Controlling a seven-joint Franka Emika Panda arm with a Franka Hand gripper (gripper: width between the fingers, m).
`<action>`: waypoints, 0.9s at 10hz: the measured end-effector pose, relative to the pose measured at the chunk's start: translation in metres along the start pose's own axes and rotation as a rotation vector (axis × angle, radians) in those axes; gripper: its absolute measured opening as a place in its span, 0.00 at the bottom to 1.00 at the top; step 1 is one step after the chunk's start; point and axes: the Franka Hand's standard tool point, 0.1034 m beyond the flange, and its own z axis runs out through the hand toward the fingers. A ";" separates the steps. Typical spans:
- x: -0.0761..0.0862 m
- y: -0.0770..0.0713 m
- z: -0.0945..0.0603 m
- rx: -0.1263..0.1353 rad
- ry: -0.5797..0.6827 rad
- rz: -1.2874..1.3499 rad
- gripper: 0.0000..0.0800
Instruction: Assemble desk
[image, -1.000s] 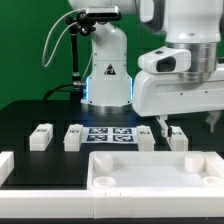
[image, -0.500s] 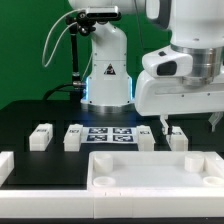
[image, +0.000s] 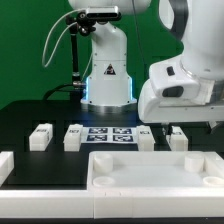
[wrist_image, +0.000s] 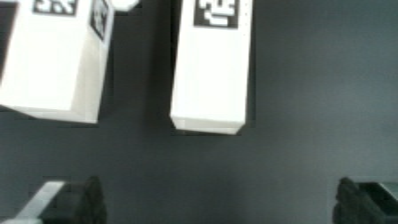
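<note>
The desk's white rimmed panel (image: 150, 172) lies at the front of the black table. Four white block legs with tags lie in a row behind it: two on the exterior view's left (image: 40, 136) (image: 73, 136) and two on its right (image: 145, 137) (image: 178, 137). My gripper (image: 170, 127) hangs just above the right pair, open and empty. In the wrist view two legs (wrist_image: 54, 60) (wrist_image: 210, 65) lie side by side on the dark table. The gripper (wrist_image: 221, 203) stands apart from them, its dark fingertips (wrist_image: 71, 200) wide apart with nothing between them.
The marker board (image: 110, 135) lies flat between the two pairs of legs. The arm's white base (image: 107, 65) stands behind it, with a green backdrop beyond. White blocks sit at the table's front left (image: 5, 165) and front right (image: 218, 162) edges.
The arm's hand has stayed in nearly the same place. The legs and the panel have not moved.
</note>
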 end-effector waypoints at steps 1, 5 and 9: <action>0.002 0.000 0.002 -0.001 -0.045 0.001 0.81; -0.005 0.002 0.020 -0.004 -0.398 0.008 0.81; -0.009 -0.003 0.035 -0.012 -0.388 0.000 0.81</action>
